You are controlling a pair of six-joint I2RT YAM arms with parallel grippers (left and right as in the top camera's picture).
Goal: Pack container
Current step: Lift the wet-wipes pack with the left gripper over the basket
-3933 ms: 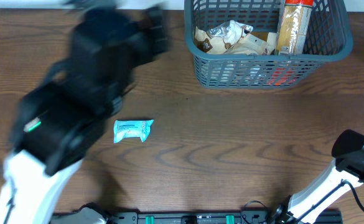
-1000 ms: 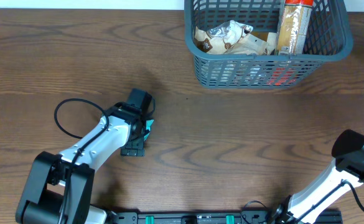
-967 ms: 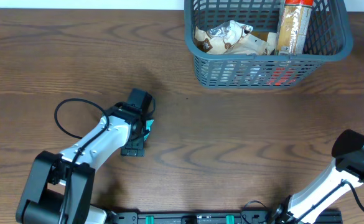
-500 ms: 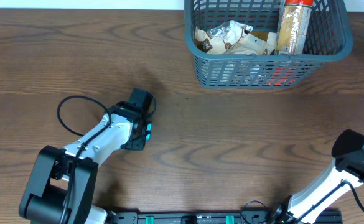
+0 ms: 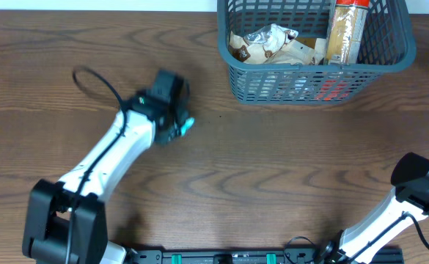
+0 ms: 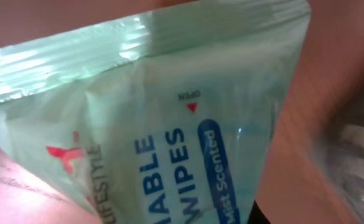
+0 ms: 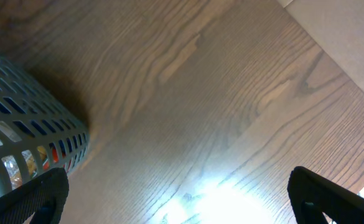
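Jaws of left gripper [image 5: 177, 126] clenched on wipes packet [image 6: 163, 124], one packet only. It is soft glossy film, pale mint green, a flat pillow shape with a ribbed crimp seal along its upper edge. Blue lettering, and a small red triangle by the word OPEN (the packet fills the left wrist view, so the fingers themselves are out of frame). From overhead just a teal corner pokes out of the black jaws on the container side. The packet clears the table [image 5: 273, 169].

Right gripper [image 7: 185, 199] released; two dark fingertips sit wide apart at the lower corners of its own view, only board between them. Table is brown wood grain, with a glare patch under the right wrist.

Container [image 5: 313, 73]: one, at the far edge of the table, right of centre, well apart from the left gripper. Dark grey-blue plastic, rectangular, slotted lattice walls, thick rounded rim. Inside are crumpled wrappers [image 5: 273, 40], silver and brown (count unclear), and one tall tan packet [image 5: 344, 33] with a red top. Something red shows through the slots.
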